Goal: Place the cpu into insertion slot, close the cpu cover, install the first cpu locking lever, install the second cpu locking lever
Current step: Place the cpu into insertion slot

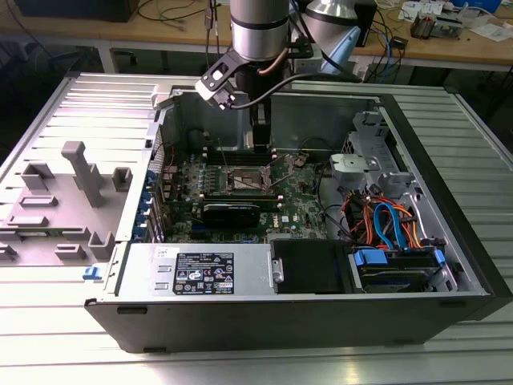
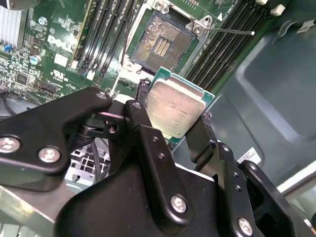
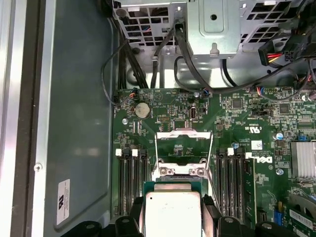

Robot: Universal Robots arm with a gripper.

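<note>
My gripper (image 2: 174, 107) is shut on the cpu (image 2: 173, 114), a silver-topped square chip with a green edge, pinched by its two sides between black fingers (image 2: 140, 94). In the second wrist view the cpu hangs above the board, beside the insertion slot (image 2: 159, 43), whose dark contact field lies bare. In the first wrist view the cpu (image 3: 173, 215) sits in the gripper (image 3: 173, 205), and the cpu cover (image 3: 183, 142) stands tilted open just beyond it. A thin locking lever (image 2: 229, 31) sticks out, unlatched. In the exterior view the gripper (image 1: 260, 147) hovers over the slot (image 1: 244, 178).
Black memory slots (image 3: 129, 177) flank the socket on both sides. A heatsink (image 3: 302, 159) and a metal drive cage (image 3: 213, 27) with cables (image 3: 187, 64) stand nearby. The case wall (image 1: 264, 100) rises close behind the arm. Grey fixtures (image 1: 80, 172) stand on the exterior view's left.
</note>
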